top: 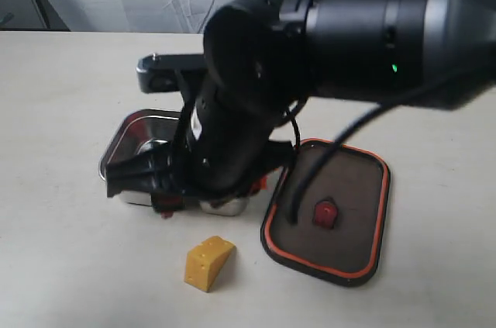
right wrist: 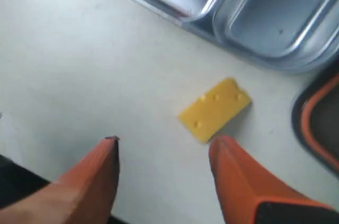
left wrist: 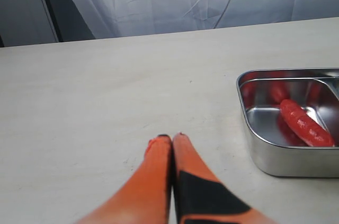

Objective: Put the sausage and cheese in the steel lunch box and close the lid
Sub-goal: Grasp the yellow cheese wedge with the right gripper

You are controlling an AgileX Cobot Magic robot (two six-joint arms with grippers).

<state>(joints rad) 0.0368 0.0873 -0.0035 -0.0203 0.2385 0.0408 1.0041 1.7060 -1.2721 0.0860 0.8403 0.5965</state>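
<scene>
Cheese pick-up pending; sausage (left wrist: 306,123) already in the steel lunch box (left wrist: 275,163).

Exterior view: the right arm (top: 256,111) hides most of the box. The cheese (top: 209,263) sits on the table (top: 62,266) in front of the box, apart from it. The lid (top: 356,196) lies seal-side up beside the box, not on it.
Left wrist view: the left gripper (left wrist: 170,138) is pinched shut and empty, well above bare table near the box. The sausage lies in one compartment.
Right wrist view: the right gripper (right wrist: 166,140) is half open and holds nothing. The cheese lies off-centre, just beside one fingertip rather than between the two.
Judgement: shift sideways to centre the wedge, then descend and close across its flat faces, since the sloped ones may let it squirt out. The second compartment is free. The lid's edge is near that finger, so keep clear of it.
</scene>
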